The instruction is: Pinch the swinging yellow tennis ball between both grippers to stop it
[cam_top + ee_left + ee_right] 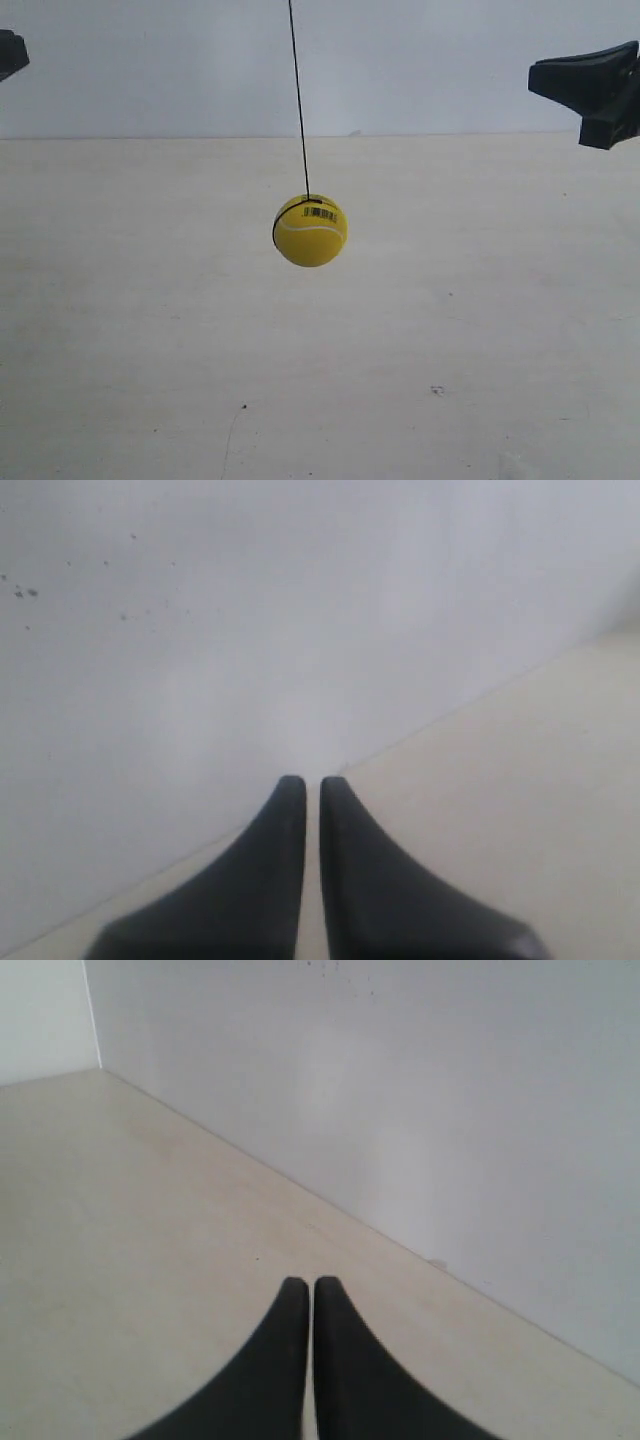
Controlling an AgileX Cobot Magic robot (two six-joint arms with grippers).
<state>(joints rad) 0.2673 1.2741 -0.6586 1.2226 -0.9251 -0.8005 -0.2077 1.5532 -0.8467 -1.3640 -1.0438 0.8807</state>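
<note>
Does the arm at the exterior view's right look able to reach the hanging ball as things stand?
Likely yes: nothing shows between its claw and the ball; the claw just sits off to the side and higher.

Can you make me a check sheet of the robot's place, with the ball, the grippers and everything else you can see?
Surface: pale table, with a few tiny dark specks.
Job's things: yellow tennis ball hangs in mid-air on a thin dark string; barcode sticker near its top; nothing touches it.
Clutter: nothing seen.
Grippers: left gripper and right gripper have their fingers closed together and hold nothing. The arm at the exterior view's left and the arm at the exterior view's right sit at the picture's edges, far from the ball.
Cables: nothing seen.
Surroundings: plain white wall behind the table.
</note>
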